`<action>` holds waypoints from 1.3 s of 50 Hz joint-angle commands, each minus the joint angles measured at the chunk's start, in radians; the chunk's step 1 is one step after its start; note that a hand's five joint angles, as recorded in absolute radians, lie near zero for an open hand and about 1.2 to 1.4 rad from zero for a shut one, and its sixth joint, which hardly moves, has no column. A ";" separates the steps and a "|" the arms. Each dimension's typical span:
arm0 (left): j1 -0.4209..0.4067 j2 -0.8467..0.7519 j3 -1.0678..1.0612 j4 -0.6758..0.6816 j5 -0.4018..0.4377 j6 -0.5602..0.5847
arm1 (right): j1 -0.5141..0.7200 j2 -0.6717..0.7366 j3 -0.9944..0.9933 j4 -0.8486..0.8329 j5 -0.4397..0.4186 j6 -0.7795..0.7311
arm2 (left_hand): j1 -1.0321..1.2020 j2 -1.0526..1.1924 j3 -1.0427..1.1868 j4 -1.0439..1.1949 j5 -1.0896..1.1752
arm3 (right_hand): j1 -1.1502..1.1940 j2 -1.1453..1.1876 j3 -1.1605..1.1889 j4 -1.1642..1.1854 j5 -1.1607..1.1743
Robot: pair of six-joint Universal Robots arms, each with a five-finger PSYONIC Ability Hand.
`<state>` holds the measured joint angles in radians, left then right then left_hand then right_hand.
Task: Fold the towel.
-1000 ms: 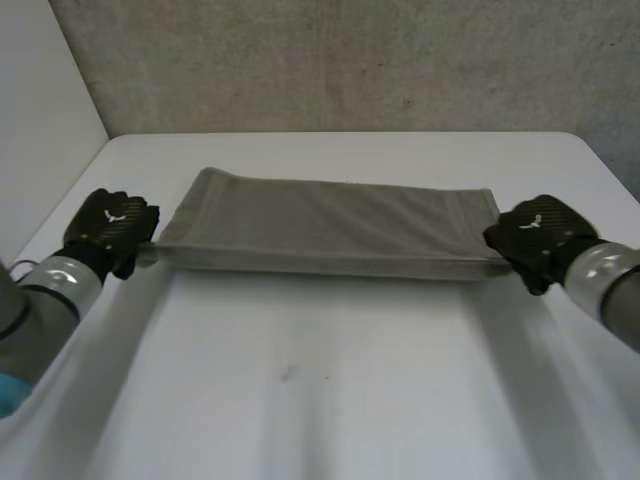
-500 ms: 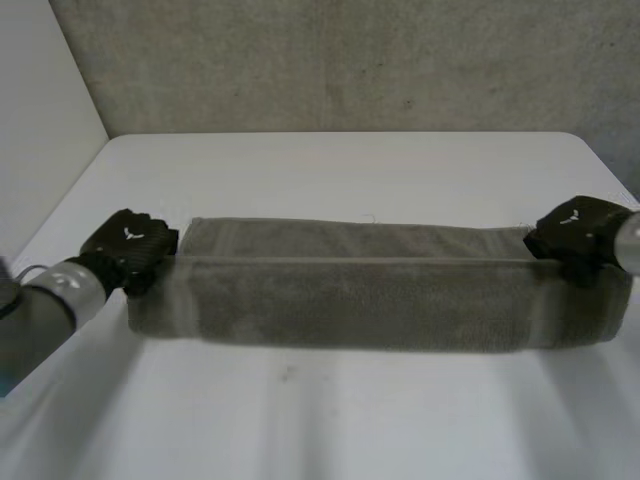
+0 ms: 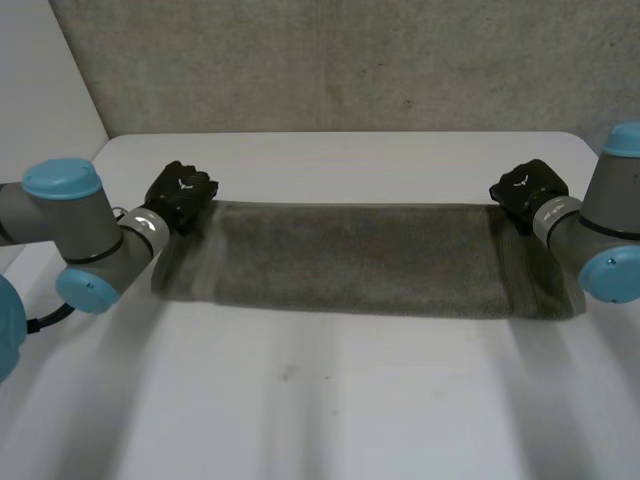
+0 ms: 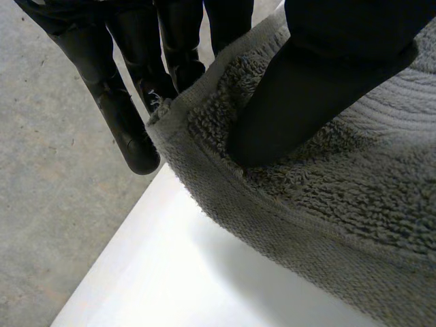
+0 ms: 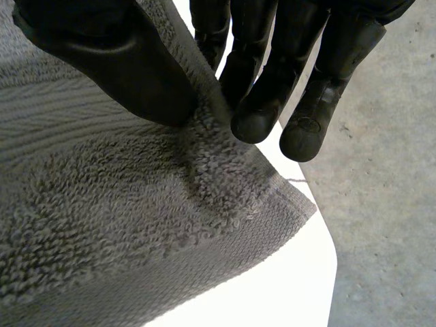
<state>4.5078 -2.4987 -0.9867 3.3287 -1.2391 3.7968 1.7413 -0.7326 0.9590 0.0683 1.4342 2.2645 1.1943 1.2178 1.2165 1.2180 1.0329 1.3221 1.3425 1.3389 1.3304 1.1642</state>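
A grey terry towel (image 3: pixel 350 260) hangs stretched between my two hands as a long band above the white table (image 3: pixel 330 400). My left hand (image 3: pixel 180 195) is shut on the towel's far left corner, and its thumb (image 4: pixel 306 88) presses the towel (image 4: pixel 327 170) against the fingers (image 4: pixel 126 116) behind it. At the far right corner my right hand (image 3: pixel 527 190) is shut on the towel too. There the thumb (image 5: pixel 116 58) pinches the towel (image 5: pixel 122 218) against the fingers (image 5: pixel 266 82).
A rough grey wall (image 3: pixel 340 60) rises behind the table's far edge. A white panel (image 3: pixel 40 110) stands at the left. The table's far edge (image 5: pixel 320 225) lies close under my right hand.
Both hands have carried the towel's held edge away from me toward the far side of the table. The towel has stayed stretched between them.
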 commanded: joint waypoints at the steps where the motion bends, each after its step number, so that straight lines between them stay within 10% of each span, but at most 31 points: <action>1: -0.012 -0.064 0.085 0.000 -0.032 0.001 | 0.001 0.077 -0.074 -0.004 0.045 -0.017 | 0.202 0.178 0.180 0.178 0.189 | 0.074 0.054 0.057 0.066 0.058; 2: -0.019 -0.074 0.091 0.000 -0.034 0.001 | 0.001 0.078 -0.074 -0.004 0.045 -0.017 | 0.202 0.178 0.180 0.178 0.189 | 0.074 0.054 0.057 0.066 0.058; 4: -0.025 -0.078 0.091 0.000 -0.034 0.001 | 0.003 0.099 -0.098 -0.010 0.048 -0.028 | 0.176 0.153 0.154 0.153 0.163 | -0.809 -0.829 -0.826 -0.817 -0.825; 5: -0.029 -0.080 0.089 -0.002 -0.034 0.003 | 0.003 0.099 -0.098 -0.010 0.048 -0.028 | -0.385 -0.409 -0.407 -0.409 -0.398 | -0.814 -0.835 -0.831 -0.823 -0.831; 6: -0.029 -0.080 0.089 -0.002 -0.034 0.003 | 0.007 0.108 -0.111 -0.021 0.051 -0.028 | -0.391 -0.414 -0.413 -0.414 -0.404 | -1.148 -1.168 -1.164 -1.156 -1.164; 7: -0.032 -0.080 0.088 -0.002 -0.037 0.006 | 0.009 0.117 -0.121 -0.037 0.057 -0.028 | -1.020 -1.043 -1.042 -1.043 -1.033 | -1.148 -1.168 -1.164 -1.156 -1.164; 20: -0.036 0.067 0.011 -0.029 -0.123 -0.043 | 0.017 -0.016 -0.108 -0.070 0.166 0.102 | -1.019 -1.042 -1.041 -1.043 -1.032 | -1.148 -1.168 -1.164 -1.156 -1.164; 37: -0.016 0.601 -0.547 0.148 -0.117 -0.413 | -0.002 -0.498 0.449 0.109 0.014 0.294 | -1.019 -1.042 -1.041 -1.043 -1.032 | -1.148 -1.168 -1.164 -1.156 -1.164; 65: 0.007 0.641 -0.652 0.213 -0.125 -0.536 | -0.167 -0.311 0.666 -0.156 -0.141 0.368 | -1.019 -1.042 -1.041 -1.043 -1.032 | -0.782 -0.802 -0.799 -0.790 -0.799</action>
<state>4.5145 -1.8592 -1.6275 3.5389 -1.3648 3.2595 1.5721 -1.0986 1.6400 -0.0761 1.2859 2.6603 0.1743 0.1667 0.1658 0.1668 0.0297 0.4370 0.4440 0.4449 0.4400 0.2815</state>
